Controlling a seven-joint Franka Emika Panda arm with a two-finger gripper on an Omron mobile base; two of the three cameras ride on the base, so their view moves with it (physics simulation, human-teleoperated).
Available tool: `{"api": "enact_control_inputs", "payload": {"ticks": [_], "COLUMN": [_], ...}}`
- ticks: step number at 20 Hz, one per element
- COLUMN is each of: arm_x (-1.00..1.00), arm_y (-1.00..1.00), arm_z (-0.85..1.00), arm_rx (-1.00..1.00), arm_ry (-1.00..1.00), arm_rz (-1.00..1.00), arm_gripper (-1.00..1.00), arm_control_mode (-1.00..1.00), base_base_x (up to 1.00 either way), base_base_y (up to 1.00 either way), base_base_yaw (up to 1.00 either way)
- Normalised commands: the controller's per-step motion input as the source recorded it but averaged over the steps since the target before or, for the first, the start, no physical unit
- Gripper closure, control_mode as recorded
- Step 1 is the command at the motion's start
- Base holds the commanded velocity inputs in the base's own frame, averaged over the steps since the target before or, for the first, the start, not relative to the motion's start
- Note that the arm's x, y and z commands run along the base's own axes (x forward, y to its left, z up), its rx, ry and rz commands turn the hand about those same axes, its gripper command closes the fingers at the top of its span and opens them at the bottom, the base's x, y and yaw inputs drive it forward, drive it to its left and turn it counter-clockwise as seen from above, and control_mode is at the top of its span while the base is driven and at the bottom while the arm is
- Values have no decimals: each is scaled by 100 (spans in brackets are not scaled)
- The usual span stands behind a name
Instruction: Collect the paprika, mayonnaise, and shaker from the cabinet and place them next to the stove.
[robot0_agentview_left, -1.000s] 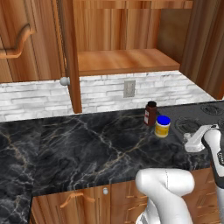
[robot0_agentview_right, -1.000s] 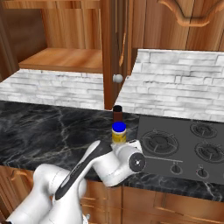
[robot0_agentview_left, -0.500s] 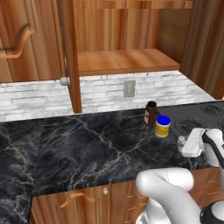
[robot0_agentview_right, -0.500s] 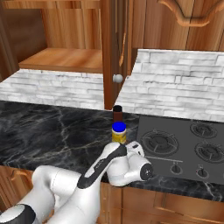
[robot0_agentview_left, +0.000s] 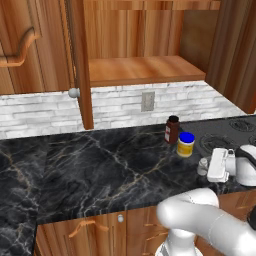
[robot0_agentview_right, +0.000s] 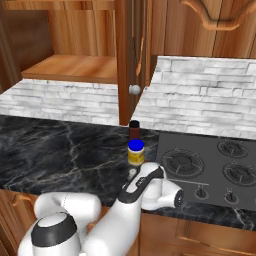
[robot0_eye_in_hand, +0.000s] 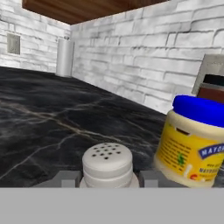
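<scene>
The shaker (robot0_eye_in_hand: 107, 165), pinched in the hand (robot0_eye_in_hand: 107, 178), had been carried lower, close beside the mayonnaise (robot0_eye_in_hand: 193, 141) on the worktop (robot0_agentview_left: 100, 165); only release remained.

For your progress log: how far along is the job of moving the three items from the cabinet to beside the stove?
Done: paprika and mayonnaise stand on the counter by the stove. In hand: the gripper is shut on the shaker. Left: setting it down beside them.
</scene>
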Motion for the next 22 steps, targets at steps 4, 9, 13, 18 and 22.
{"api": "enact_control_inputs", "payload": {"ticks": [4,9,13,18,22], "arm_x": [17,13,8,0,-4], "arm_y": [0,0,0,0,0], "arm_z": [-20,-16,-14,-6,0], "arm_rx": [3,1,0,0,0], "arm_ry": [0,0,0,0,0], "arm_rz": [15,12,11,6,1], "arm_gripper": [100,100,-100,-100,-100], "arm_control_mode": [-100,-100,-100,-100,-100], "base_base_x": [0,0,0,0,0], "base_base_y": [0,0,0,0,0], "base_base_yaw": [0,0,0,0,0]}}
